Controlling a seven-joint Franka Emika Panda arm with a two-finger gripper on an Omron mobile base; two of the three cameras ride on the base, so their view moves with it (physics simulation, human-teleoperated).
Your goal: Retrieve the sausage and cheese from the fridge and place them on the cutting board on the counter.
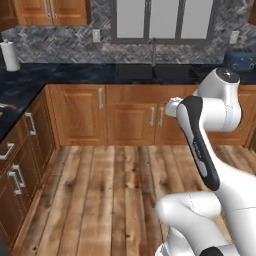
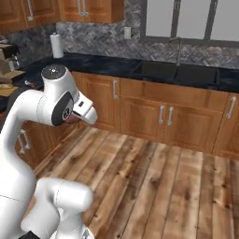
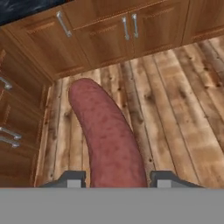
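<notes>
- The claw is clenched on the sausage: in the hand view the reddish-brown sausage rises from between the two dark finger tips, one on either side of its near end, and curves away over the wooden floor.
- Taking the sink as landmark: the arm is folded up over the floor in front of the sink's cabinet doors, with the hand tucked near the elbow and a sliver of red showing under the wrist in the right base view.
- The counter runs out from the sink and turns the corner; the paper towel roll stands on it well away from the sink.
- Step in hand, as I judge it: carrying the sausage across the kitchen towards the cutting board. The cheese is still to be fetched.
- A pale brown edge shows on the counter past the corner, far from the sink; it may be the cutting board, but too little is visible to say.
- The next move calls for bringing the base up to that stretch of counter, then reaching over the edge and lowering the sausage flat before letting go.
</notes>
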